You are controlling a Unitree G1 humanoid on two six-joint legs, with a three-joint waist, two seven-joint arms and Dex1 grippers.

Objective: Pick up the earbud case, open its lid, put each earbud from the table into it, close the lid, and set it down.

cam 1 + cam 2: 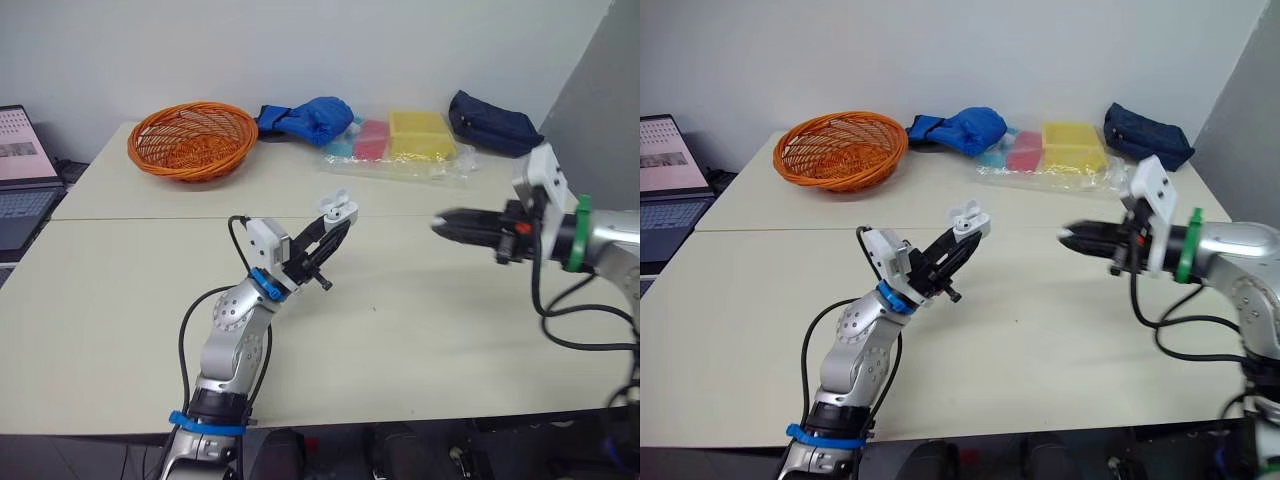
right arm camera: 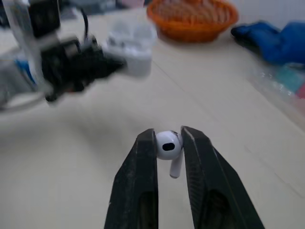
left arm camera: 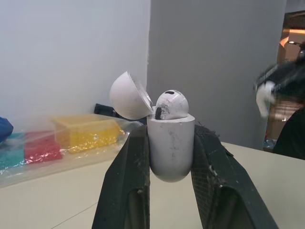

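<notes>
White earbud case is clamped upright by the left gripper and raised above the table, with the lid hinged open and one earbud seated inside. The second earbud is pinched by its head in the right gripper, jaws narrow around it and stem sticking out between them. It is held well apart from the case on the right, apparently clear of the table.

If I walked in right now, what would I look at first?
Probably the white earbud case, held up over the middle of the table by the left gripper, its lid flipped open and one earbud already sitting inside. Facing it from the right, the right gripper pinches the other earbud. After that, the bright orange basket at the table's far left corner.
</notes>
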